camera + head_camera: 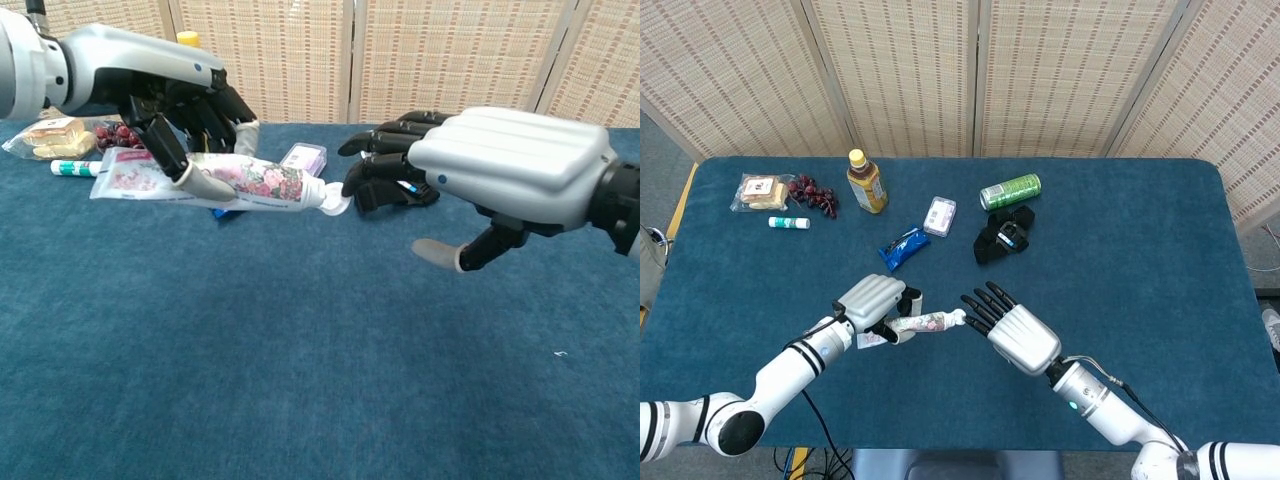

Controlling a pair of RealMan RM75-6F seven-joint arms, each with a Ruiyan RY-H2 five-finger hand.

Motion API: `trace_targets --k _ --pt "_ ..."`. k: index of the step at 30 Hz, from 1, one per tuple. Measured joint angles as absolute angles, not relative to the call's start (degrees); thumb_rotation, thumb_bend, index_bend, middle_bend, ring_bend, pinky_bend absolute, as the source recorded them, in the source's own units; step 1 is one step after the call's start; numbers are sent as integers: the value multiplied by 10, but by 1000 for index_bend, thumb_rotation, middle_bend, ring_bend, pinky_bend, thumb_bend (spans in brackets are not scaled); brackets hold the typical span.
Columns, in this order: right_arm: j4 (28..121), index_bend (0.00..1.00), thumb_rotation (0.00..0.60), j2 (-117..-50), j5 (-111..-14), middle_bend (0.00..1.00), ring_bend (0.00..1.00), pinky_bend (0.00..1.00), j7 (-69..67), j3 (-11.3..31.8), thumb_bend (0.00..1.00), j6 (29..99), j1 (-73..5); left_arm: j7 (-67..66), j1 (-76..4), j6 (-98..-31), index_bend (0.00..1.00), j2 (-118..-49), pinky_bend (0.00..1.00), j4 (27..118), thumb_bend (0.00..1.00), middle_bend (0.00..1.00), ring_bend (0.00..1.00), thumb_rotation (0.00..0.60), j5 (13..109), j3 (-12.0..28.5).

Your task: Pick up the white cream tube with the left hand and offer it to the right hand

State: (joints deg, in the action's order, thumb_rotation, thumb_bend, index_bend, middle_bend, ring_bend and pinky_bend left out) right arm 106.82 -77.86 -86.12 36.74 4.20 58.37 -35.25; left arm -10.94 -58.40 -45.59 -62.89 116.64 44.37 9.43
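Left hand (185, 110) grips the white cream tube (225, 180) above the table (1120, 260), cap pointing right, just touching the spread, empty right hand (480, 165) fingertips (355, 185).

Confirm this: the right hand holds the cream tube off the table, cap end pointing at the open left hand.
Wrong: the hands are swapped. The left hand holds the cream tube off the table, cap end pointing at the open right hand. The chest view shows it.
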Motion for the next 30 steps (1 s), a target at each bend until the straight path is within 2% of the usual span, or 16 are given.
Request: trace_targets --k 21,30 --pt "1052 228 600 -796 -845 55 0 0 356 42 331 583 -364 -86 -580 -445 544 -615 451 1186 362 675 465 600 463 95" --pt "1079 228 600 -748 -870 55 0 0 317 36 329 613 -349 -97 -578 -453 537 -626 451 1161 361 659 464 600 469 84"
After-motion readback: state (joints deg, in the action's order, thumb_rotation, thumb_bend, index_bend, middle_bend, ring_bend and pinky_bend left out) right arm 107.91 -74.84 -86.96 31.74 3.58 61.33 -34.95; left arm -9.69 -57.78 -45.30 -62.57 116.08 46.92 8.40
